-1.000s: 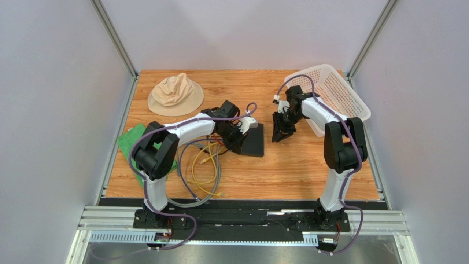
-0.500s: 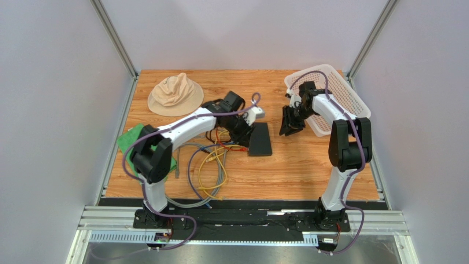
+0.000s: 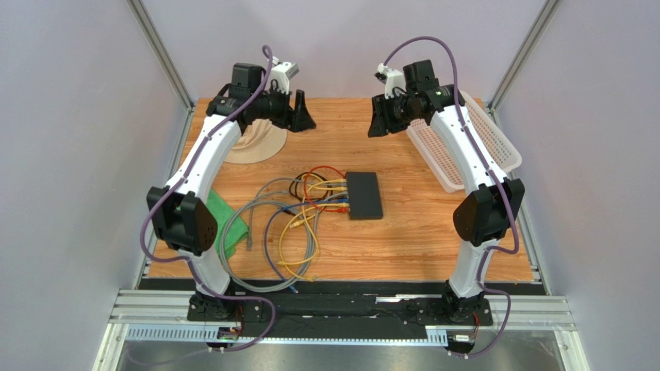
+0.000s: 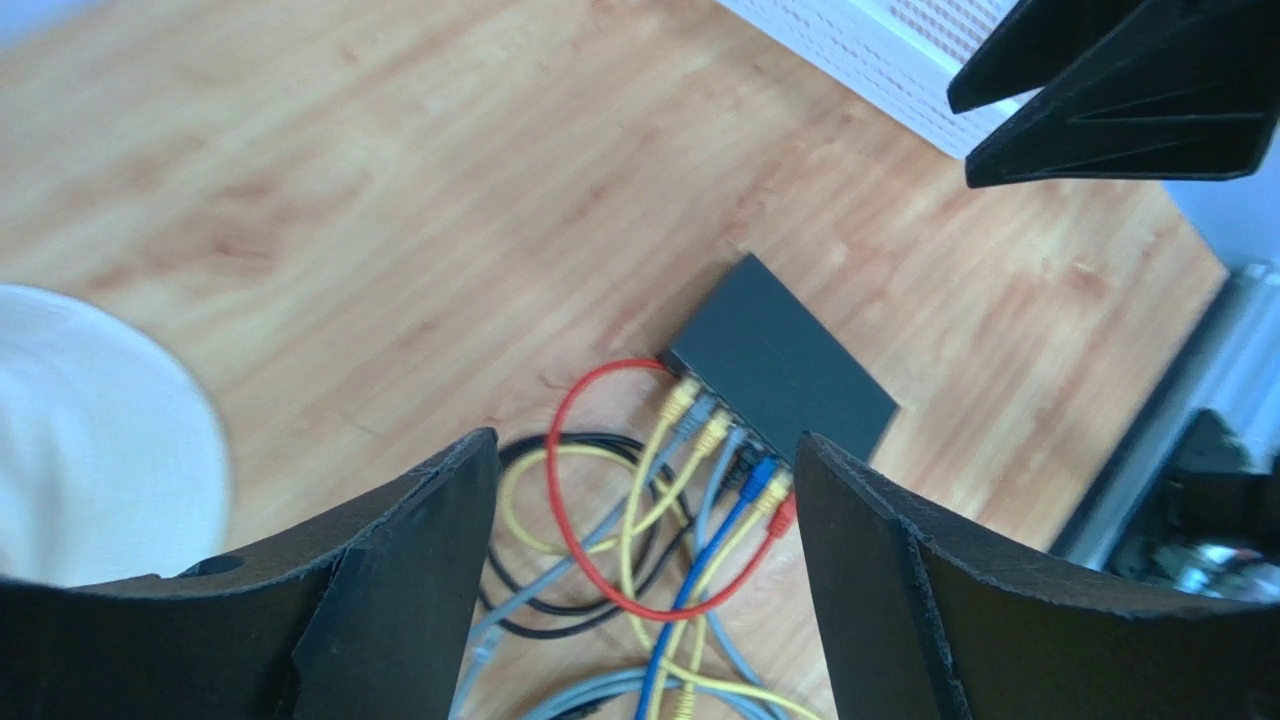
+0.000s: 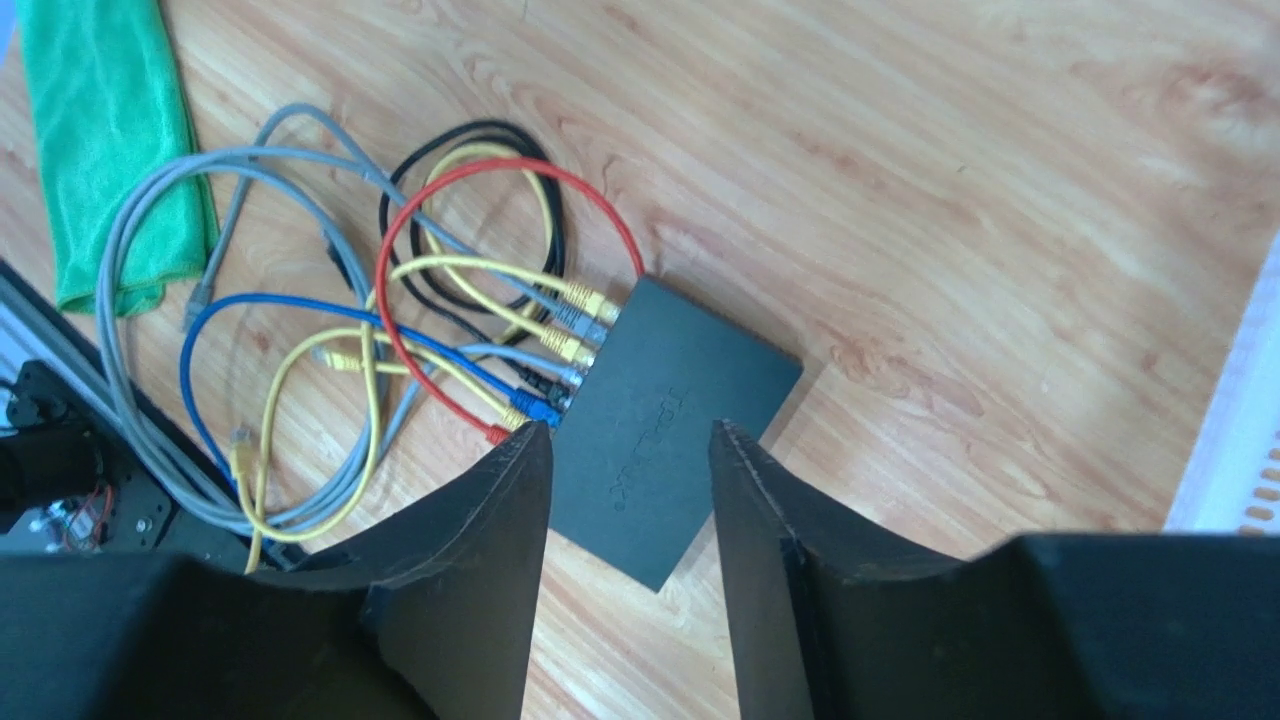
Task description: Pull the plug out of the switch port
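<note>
Cloth first: at the far left of your counter (image 3: pixel 418 239) a green cloth (image 3: pixel 226 218) lies flat, partly hidden by the left arm's elbow. Behind it, at the back left, a beige hat (image 3: pixel 259 145) shows from under that arm. Your left hand (image 3: pixel 300 114) hangs high over the back of the counter, just right of the hat. Its fingers (image 4: pixel 406 578) stand wide apart with nothing between them, and its wrist view looks down on the switch through the gap.

Moving right, you see a tangle of grey, yellow, blue, red and black cables (image 3: pixel 298 224) looped on the wood between the cloth and the switch. One loose yellow plug (image 5: pixel 343 360) lies among the loops, apart from the box. A row of plugs (image 4: pixel 684 399), yellow, grey and blue with a red one at the near end, sits against the left edge of the switch (image 3: pixel 364 195). You cannot tell from here how deep each one is seated. The switch itself lies flat near the middle of the counter, and neither hand touches it.

Your right hand (image 3: pixel 379 120) hangs high over the back of the counter, right of centre. Its fingers (image 5: pixel 466 555) are parted by a narrower gap and hold nothing. Just beside it, the white basket (image 3: pixel 505 145) sits at the back right corner.
</note>
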Robot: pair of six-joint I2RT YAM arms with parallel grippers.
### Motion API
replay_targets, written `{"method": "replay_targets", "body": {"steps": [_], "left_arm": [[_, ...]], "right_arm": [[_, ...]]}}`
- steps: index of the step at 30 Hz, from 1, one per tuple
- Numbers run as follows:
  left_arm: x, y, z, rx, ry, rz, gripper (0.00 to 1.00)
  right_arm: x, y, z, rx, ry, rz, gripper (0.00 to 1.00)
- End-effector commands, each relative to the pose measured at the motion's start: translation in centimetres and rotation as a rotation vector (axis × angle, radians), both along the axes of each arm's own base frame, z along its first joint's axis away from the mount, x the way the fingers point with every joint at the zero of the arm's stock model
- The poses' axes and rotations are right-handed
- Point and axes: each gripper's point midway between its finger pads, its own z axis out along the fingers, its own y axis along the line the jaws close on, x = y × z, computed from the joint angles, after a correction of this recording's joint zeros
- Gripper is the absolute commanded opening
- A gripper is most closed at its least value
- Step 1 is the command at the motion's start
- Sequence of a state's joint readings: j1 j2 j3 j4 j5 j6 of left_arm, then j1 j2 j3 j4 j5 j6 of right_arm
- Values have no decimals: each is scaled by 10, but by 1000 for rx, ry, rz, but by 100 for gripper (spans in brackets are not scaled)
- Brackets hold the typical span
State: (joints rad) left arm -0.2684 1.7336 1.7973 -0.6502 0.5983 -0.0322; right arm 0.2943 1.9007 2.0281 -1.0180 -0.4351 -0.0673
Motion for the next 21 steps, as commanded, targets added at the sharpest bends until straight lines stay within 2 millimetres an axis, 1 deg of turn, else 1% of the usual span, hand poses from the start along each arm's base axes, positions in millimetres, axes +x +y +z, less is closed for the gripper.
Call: {"method": "replay_targets", "body": {"steps": [1, 2, 3, 4, 5, 6, 7, 8, 9, 10, 11, 12, 13, 15, 16, 18, 19, 21], "left_arm": [[2, -16, -15, -190, 205, -60, 82], [3, -19, -12, -218, 205, -89, 83], [7, -18, -14, -216, 203, -86, 83], [14, -19, -25, -211, 221, -78, 83], [20, -19, -24, -213, 220, -72, 82], [22, -20, -30, -213, 234, -76, 81], [26, -22, -41, -213, 261, -77, 81], [29, -22, -45, -212, 273, -69, 81], [29, -23, -49, -216, 289, -68, 81], [31, -24, -58, -214, 307, -69, 82], [33, -24, -63, -212, 310, -68, 82], [34, -24, -66, -210, 315, -64, 82], [36, -24, -73, -205, 323, -59, 79], [38, -24, -76, -214, 334, -57, 75], [38, -26, -77, -222, 337, -64, 71], [38, -29, -80, -243, 348, -72, 67], [38, -29, -85, -243, 360, -69, 66], [39, -27, -93, -230, 376, -43, 65]], "right_arm": [[-27, 13, -49, -47, 134, 123, 29], [-40, 17, -62, -56, 177, 177, 21], [-46, 18, -72, -72, 199, 218, 7], [-53, 18, -83, -97, 212, 280, 0], [-68, 17, -97, -136, 236, 378, 0], [-73, 17, -113, -155, 277, 414, 0], [-76, 17, -120, -157, 300, 427, 0], [-76, 21, -126, -134, 317, 426, 0], [-78, 22, -136, -125, 346, 415, 0], [-75, 24, -139, -112, 341, 404, 0], [-64, 31, -141, -90, 309, 371, 0], [-64, 33, -146, -88, 313, 366, 0], [-61, 35, -148, -91, 308, 363, 0], [-66, 40, -154, -116, 304, 405, 0], [-70, 38, -160, -129, 314, 417, 0], [-70, 33, -173, -168, 315, 415, 0], [-73, 29, -187, -190, 346, 411, 0], [-75, 21, -203, -235, 381, 405, 0]]}}
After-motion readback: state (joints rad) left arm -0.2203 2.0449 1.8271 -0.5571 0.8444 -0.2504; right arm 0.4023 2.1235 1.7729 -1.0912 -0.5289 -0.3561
